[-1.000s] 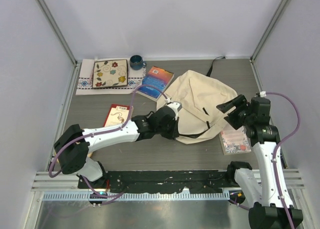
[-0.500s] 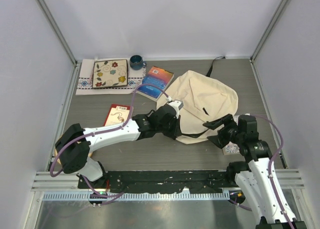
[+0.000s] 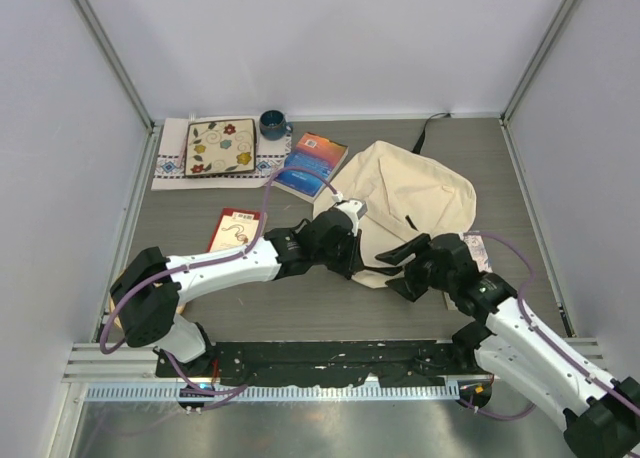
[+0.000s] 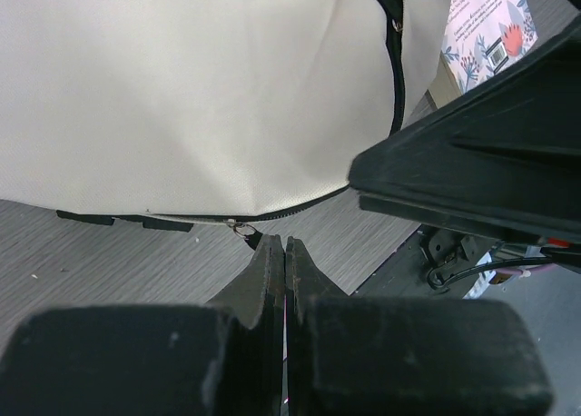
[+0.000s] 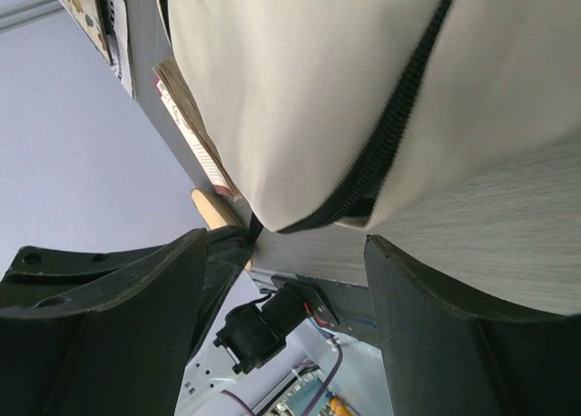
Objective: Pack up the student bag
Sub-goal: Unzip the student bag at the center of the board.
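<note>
Slippage is the chief risk: the left gripper [image 4: 285, 243] has its fingers pressed together on the small zipper pull [image 4: 241, 226] at the near-left edge of the student bag [image 3: 420, 193], which lies flat, right of centre on the table [image 3: 300, 308]. The right gripper [image 3: 397, 267] hangs spread wide just right of it at the bag's near edge. Closing on both fabric layers would pin the zipper [image 5: 399, 116] shut, and the two grippers, so near each other, could knock together.
</note>
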Controlling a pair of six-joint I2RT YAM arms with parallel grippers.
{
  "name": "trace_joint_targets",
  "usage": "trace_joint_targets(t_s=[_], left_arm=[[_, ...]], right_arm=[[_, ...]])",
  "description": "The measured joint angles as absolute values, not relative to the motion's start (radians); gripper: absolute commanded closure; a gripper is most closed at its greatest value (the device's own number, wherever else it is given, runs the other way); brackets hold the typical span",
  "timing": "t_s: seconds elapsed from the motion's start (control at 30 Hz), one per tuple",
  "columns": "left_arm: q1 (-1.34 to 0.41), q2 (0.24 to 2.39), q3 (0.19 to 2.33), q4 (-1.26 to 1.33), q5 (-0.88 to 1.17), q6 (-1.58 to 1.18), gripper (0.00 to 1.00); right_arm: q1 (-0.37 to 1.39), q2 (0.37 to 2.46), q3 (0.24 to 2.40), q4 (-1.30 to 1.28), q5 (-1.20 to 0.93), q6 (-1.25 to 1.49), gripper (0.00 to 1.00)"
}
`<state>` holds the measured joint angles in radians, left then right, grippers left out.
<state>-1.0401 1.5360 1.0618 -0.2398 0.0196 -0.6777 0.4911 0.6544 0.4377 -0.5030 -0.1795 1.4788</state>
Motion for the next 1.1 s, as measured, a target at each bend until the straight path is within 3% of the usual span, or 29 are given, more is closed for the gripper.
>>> trace_joint_targets(t_s=[0.17, 0.27, 0.3, 0.37, 0.4, 0.8, 1.1], left_arm=[[-1.04, 1.536, 1.062, -0.239, 0.02, -0.68, 1.0], [-1.04, 1.536, 1.062, -0.239, 0.02, -0.681, 1.0], [-1.04, 1.536, 1.062, -0.238, 0.019, -0.681, 1.0], [-1.04, 1.536, 1.062, -0.238, 0.019, -0.68, 1.0], [-1.04, 1.536, 1.062, -0.238, 0.017, -0.68, 1.0], [-1.032, 1.531, 1.075, -0.275, -0.099, -0.637, 1.0], [-0.886, 1.522, 1.061, -0.35, -0.219, -0.576, 1.0]], right_arm=[[0.551, 0.748, 0.416, -0.372, -0.101, 1.542, 0.32], [0.555, 0.785, 0.404, -0.334, -0.06, 1.559, 0.51], [0.556, 0.786, 0.403, -0.329, -0.045, 1.562, 0.66], [0.556, 0.78, 0.403, -0.326, -0.009, 1.56, 0.85], [0.557, 0.772, 0.403, -0.327, 0.007, 1.558, 0.99], [0.55, 0.617, 0.463, -0.473, 0.196, 1.418, 0.99], [0.488, 0.638, 0.597, -0.589, 0.264, 1.229, 0.99]])
